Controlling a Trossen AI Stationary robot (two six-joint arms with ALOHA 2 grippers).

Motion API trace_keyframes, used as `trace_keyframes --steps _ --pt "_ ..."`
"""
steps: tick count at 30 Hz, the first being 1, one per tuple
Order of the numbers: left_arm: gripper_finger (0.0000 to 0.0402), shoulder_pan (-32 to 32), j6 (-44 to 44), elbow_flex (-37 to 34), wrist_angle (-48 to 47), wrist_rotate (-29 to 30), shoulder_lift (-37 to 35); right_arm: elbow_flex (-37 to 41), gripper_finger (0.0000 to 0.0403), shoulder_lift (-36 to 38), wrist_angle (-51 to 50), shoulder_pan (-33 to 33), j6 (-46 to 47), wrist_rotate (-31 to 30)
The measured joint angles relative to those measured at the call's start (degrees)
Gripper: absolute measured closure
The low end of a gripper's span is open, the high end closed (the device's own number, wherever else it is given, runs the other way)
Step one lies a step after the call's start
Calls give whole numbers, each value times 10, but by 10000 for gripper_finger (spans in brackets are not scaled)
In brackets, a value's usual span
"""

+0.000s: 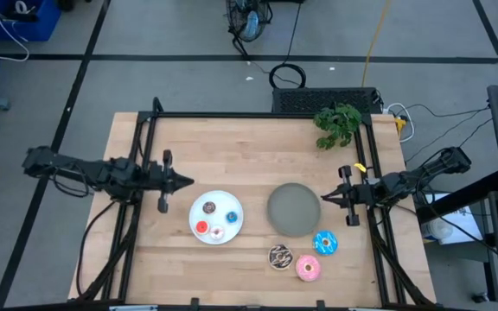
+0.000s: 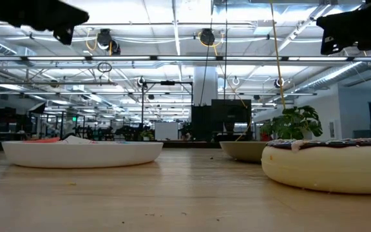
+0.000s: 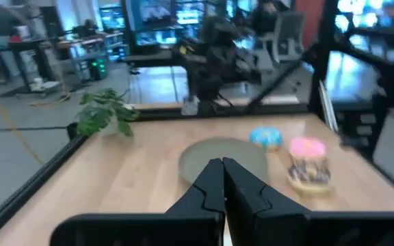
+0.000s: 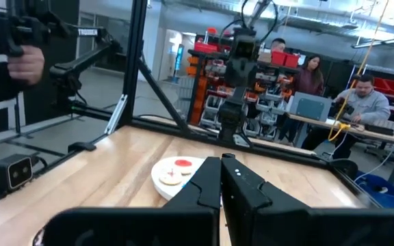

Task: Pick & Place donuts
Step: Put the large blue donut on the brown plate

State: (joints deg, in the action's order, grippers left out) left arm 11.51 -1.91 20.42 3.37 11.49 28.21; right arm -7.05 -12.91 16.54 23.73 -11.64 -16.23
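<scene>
- The left gripper (image 1: 188,181) hangs above the table's left part, its two fingers clenched tight together with nothing between them; its own wrist view shows the dark fingertips (image 3: 222,179) pressed side by side.
- It is just left of the white plate (image 1: 202,215), raised clear of the wood, pointing toward the table's middle.
- The right gripper (image 1: 324,198) is likewise clenched on nothing, its fingers meeting in the right wrist view, and it hovers by the right edge of the grey plate (image 1: 294,209), pointing left.
- On the white plate lie the four mini donuts: the brown mini donut (image 1: 209,207) at the far side, the blue mini donut (image 1: 232,217) to the right, the red mini donut (image 1: 201,228) at the near left, and the pink-white mini donut (image 1: 217,233) at the near side.
- The grey plate sits right of the white one, apart from it, with no donut on it.
- The three larger donuts rest on the bare wood near the table's near right corner: the blue donut (image 1: 325,243) just near and right of the grey plate, the pink donut (image 1: 308,268) nearer still, and the brown sprinkled donut (image 1: 280,256) left of the pink one.
- A small green plant (image 1: 338,123) stands at the far right of the table (image 1: 232,147).
- In the right wrist view people sit at benches in the room beyond the table, and a hand shows at that picture's edge.
</scene>
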Motion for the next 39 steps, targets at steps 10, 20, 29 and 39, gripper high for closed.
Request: trace_keyframes --steps 10,20,29,39 --pt "400 23 -44 -119 46 47 -79 0 403 -7 -7 0 3 -1" --pt "400 21 -44 -199 84 67 -156 0 403 -36 50 0 8 0" --pt "396 18 -39 -198 25 71 -175 0 403 -59 58 0 16 0" --pt "370 16 -34 -198 27 68 -174 0 403 -74 55 0 35 0"
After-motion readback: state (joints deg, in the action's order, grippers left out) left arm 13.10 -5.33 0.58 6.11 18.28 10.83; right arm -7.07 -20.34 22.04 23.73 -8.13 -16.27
